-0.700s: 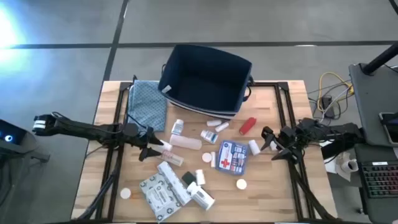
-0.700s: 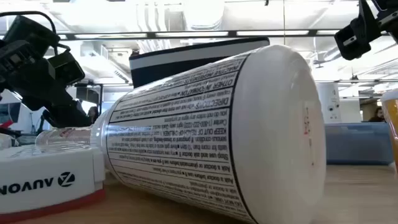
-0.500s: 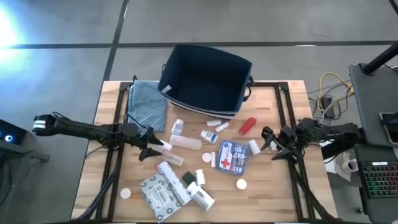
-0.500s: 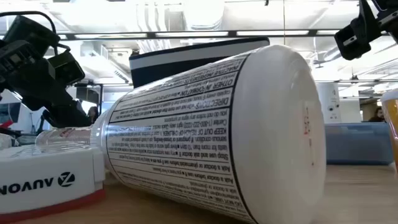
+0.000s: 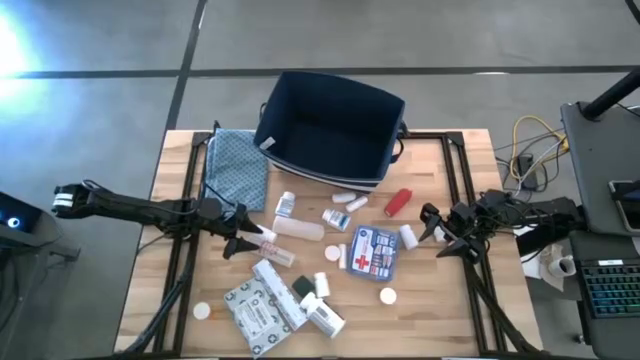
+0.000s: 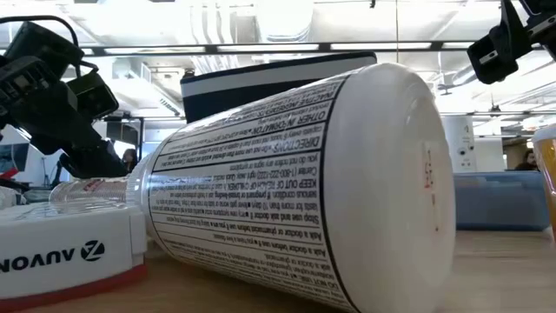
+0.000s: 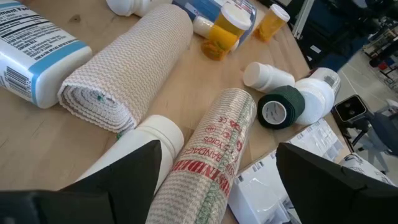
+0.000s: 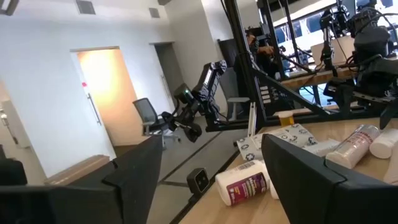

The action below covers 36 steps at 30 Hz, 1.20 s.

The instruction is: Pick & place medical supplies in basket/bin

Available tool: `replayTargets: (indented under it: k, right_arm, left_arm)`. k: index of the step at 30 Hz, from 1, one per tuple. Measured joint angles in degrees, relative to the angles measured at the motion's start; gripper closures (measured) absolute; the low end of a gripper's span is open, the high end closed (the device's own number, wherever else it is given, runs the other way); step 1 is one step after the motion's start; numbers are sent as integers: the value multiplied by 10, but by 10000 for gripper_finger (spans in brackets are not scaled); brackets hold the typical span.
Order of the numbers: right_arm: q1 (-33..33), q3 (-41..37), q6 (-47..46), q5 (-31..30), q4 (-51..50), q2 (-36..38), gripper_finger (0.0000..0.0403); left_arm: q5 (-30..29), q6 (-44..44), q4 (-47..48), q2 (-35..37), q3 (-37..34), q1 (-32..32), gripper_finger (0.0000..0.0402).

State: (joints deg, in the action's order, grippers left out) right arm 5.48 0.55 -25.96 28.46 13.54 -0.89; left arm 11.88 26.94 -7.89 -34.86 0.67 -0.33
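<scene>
The left gripper (image 5: 243,241) was held open over a tube (image 5: 268,238); the right gripper (image 5: 437,232) was kept open beside a bottle (image 5: 408,236).

**Wooden worktop and its load**

The pale wooden worktop (image 5: 440,300) carries a large dark navy fabric bin (image 5: 333,128) at its far edge, with a blue patterned cloth (image 5: 238,167) beside it. Nearer lie a red bottle (image 5: 398,202), a blue-white first-aid box with a red cross (image 5: 374,252), grey-white printed packets (image 5: 257,312) and scattered white pill bottles (image 5: 285,205).
</scene>
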Motion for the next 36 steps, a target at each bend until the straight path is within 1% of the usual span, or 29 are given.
replayTargets:
  k: [11, 20, 21, 25, 26, 28, 30, 34, 36]
  right_arm:
    - [0, 0, 0, 0, 0, 0, 145]
    - [0, 0, 0, 0, 0, 0, 135]
    - [0, 0, -4, -8, 1, 0, 135]
    - [0, 0, -12, -129, 3, 0, 140]
    - [0, 0, -22, -148, 3, 0, 141]
    - [0, 0, -67, -165, 3, 0, 144]
    - [0, 0, -123, -165, 3, 0, 147]
    - [0, 0, -205, -167, 4, 0, 147]
    - [0, 0, -275, -167, 4, 0, 147]
  left_arm:
    - [0, 0, 0, 0, 0, 0, 105]
    - [0, 0, 0, 0, 0, 0, 105]
    - [0, 0, 0, 0, 0, 0, 105]
    - [0, 0, 0, 0, 0, 0, 105]
    - [0, 0, 0, 0, 0, 0, 105]
    - [0, 0, 0, 0, 0, 0, 105]
    - [0, 0, 0, 0, 0, 0, 105]
    - [0, 0, 0, 0, 0, 0, 105]
    - [0, 0, 0, 0, 0, 0, 105]
